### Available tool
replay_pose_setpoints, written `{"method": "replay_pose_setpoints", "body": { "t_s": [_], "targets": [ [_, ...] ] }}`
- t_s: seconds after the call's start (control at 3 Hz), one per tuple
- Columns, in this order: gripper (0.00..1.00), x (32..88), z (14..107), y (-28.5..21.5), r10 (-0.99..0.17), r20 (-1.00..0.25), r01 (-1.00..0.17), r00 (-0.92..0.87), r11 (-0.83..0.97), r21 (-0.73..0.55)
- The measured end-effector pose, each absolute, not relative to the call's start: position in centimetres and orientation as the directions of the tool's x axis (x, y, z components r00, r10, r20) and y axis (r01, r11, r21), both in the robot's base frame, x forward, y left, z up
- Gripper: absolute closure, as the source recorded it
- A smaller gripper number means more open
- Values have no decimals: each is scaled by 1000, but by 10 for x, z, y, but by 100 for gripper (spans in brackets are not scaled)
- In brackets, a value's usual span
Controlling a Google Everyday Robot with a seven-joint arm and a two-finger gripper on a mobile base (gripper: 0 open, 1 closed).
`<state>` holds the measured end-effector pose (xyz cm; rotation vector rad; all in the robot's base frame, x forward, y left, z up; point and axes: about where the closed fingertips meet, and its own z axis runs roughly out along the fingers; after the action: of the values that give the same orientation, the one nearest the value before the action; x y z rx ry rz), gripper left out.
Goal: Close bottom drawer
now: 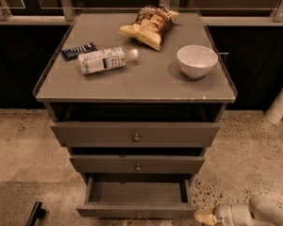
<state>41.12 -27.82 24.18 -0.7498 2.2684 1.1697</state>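
Bottom drawer point(137, 210) sat pulled well out at the foot of the grey cabinet point(132, 86), inside showing, under the middle drawer point(108, 164) and top drawer point(94, 134), which were both further in. My gripper point(201, 216) was low at bottom right, pale tip just beside that drawer's right front corner; it was shut, but I couldn't tell contact. On top were a chip bag point(150, 25), white bowl point(197, 60), bottle point(106, 60) on its side and dark packet point(79, 50).

The bottom drawer point(108, 210) is matt grey metal, like the tabletop point(146, 82); the bowl point(197, 60) glossy white; the gripper point(201, 216), low right beside that drawer, smooth pale plastic.
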Motion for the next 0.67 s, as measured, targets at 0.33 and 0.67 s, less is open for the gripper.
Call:
{"method": "replay_pose_setpoints", "body": {
  "t_s": [0.33, 0.67],
  "targets": [
    [100, 405, 239, -272, -249, -620, -651, -744, 478, 589],
    [100, 406, 233, -274, -232, -614, -636, -755, 487, 598]
  ]
}}
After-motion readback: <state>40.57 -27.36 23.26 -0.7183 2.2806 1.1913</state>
